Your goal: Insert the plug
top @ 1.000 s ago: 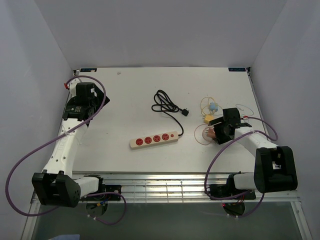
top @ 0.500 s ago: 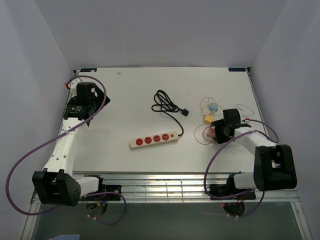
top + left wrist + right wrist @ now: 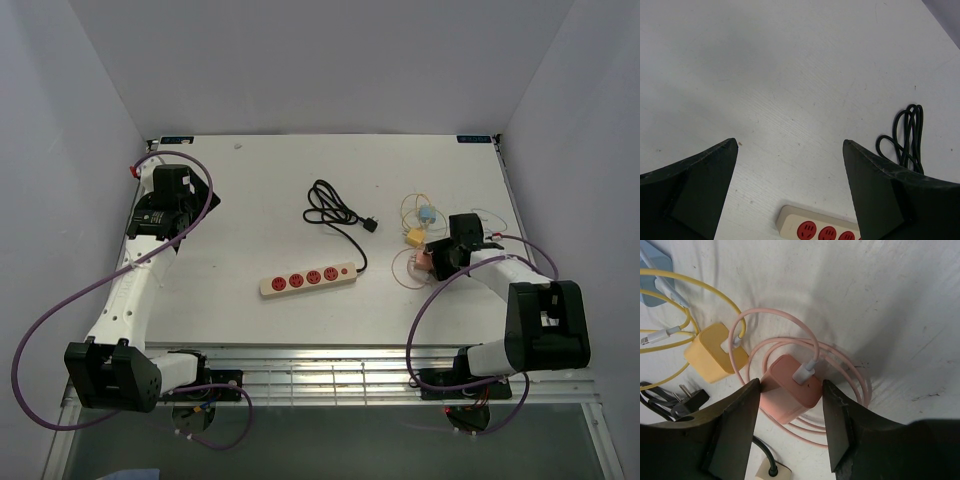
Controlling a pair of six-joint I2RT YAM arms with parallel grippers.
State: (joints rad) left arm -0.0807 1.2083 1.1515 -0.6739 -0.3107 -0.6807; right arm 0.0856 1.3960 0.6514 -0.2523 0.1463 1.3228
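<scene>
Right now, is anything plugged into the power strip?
No, all four red sockets on the power strip sit empty.

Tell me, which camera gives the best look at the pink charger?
The right wrist camera: the pink charger fills the middle, between the black fingers, its coiled pink cord clear. The top camera shows only a small pink spot, partly hidden. The left wrist camera misses it.
</scene>
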